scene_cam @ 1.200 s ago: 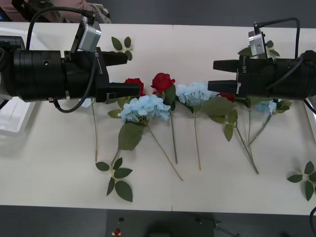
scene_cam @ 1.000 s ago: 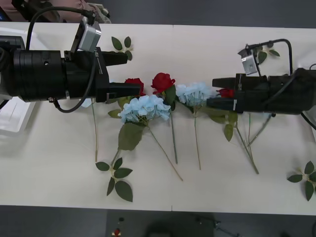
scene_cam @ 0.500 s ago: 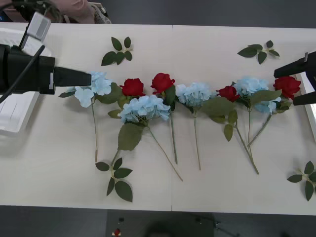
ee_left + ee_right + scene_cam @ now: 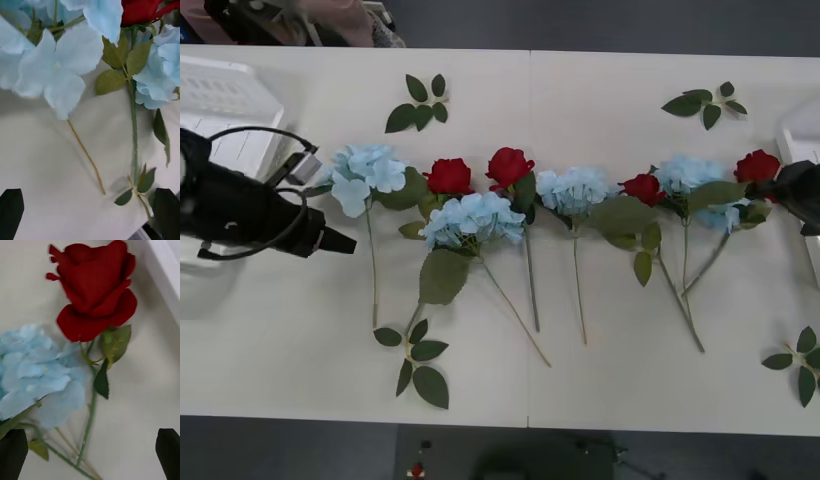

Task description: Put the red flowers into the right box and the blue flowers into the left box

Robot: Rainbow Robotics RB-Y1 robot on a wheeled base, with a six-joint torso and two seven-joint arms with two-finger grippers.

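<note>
The left end effector (image 4: 345, 243), fingers spread and empty, hovers just beside the leftmost of the blue flowers (image 4: 365, 170). The right end effector (image 4: 770, 188), also spread, is near the outermost of the red flowers (image 4: 757, 166) on the worktop (image 4: 600, 380).

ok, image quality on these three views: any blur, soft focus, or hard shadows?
Front view: sharp, even light, soft shadows under the left gripper. Right wrist view: red rose and blue hydrangea slightly soft. Left wrist view: near blue petals blurred, stems crisper.
</note>
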